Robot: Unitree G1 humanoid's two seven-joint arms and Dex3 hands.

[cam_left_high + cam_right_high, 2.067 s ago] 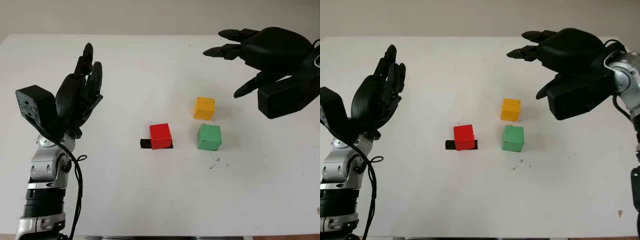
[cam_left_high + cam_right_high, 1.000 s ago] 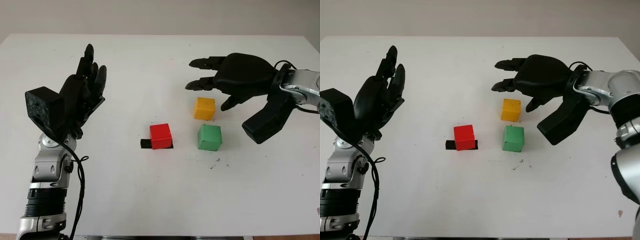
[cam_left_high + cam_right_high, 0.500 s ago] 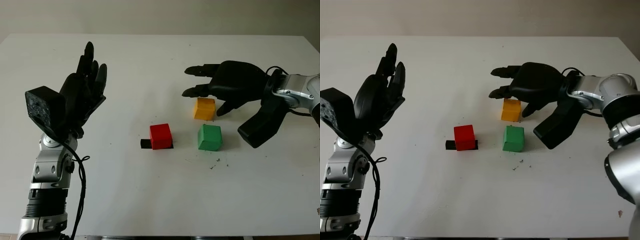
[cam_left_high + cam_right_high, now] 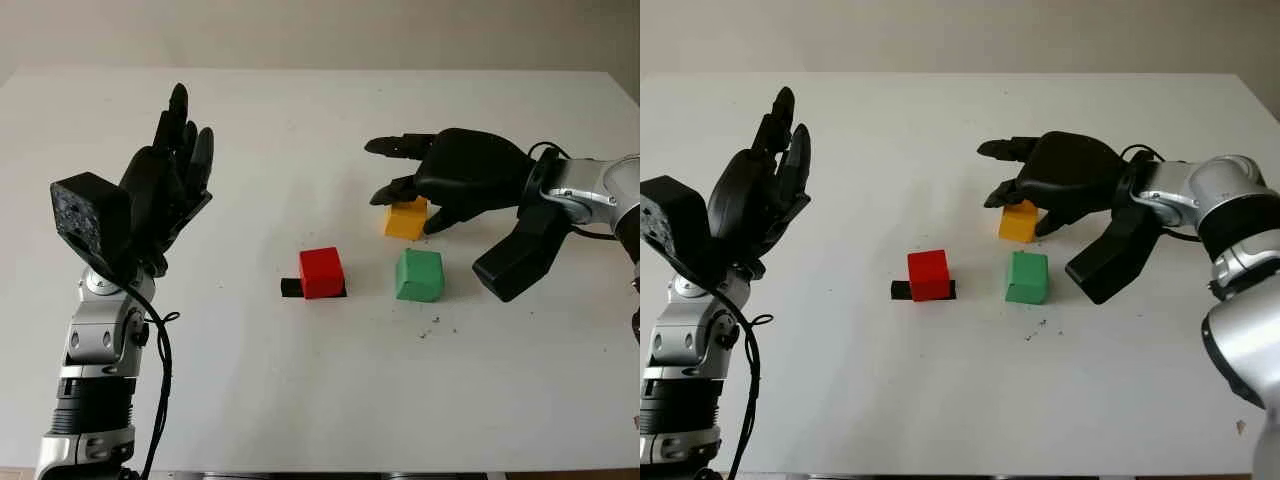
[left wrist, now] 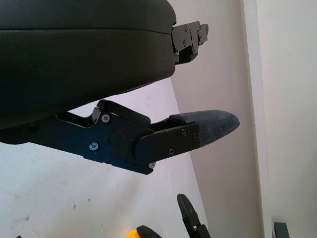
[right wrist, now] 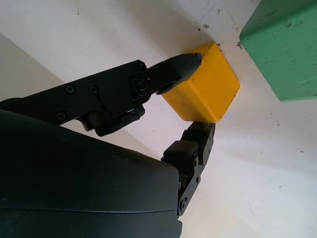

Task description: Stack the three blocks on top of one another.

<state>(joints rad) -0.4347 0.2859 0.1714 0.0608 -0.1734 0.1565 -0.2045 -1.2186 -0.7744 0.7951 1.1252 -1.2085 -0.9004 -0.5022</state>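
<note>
Right hand [image 4: 455,185] down over the yellow block [image 4: 405,219], fingers [image 6: 173,67] curled around it: one fingertip pressed on one face, another finger against the opposite lower edge, block pinched between them. Yellow block tilted, one edge raised off the white table [image 4: 300,400]. Clamped on, though grip looks light, by fingertips alone.

Green block [image 4: 418,274] just in front of the yellow block, toward the robot, close but not touching. Flat on the table, untouched. Red block [image 4: 321,272] to the left of the yellow block and nearer the robot, well clear of it, roughly level with the green one. Seated on a small black patch [image 4: 291,288] that peeks out at its left side.

Left hand [image 4: 165,195] far to the left of the yellow block, raised above the table, open, holding nothing, touching nothing.

All three blocks separate, none stacked yet
</note>
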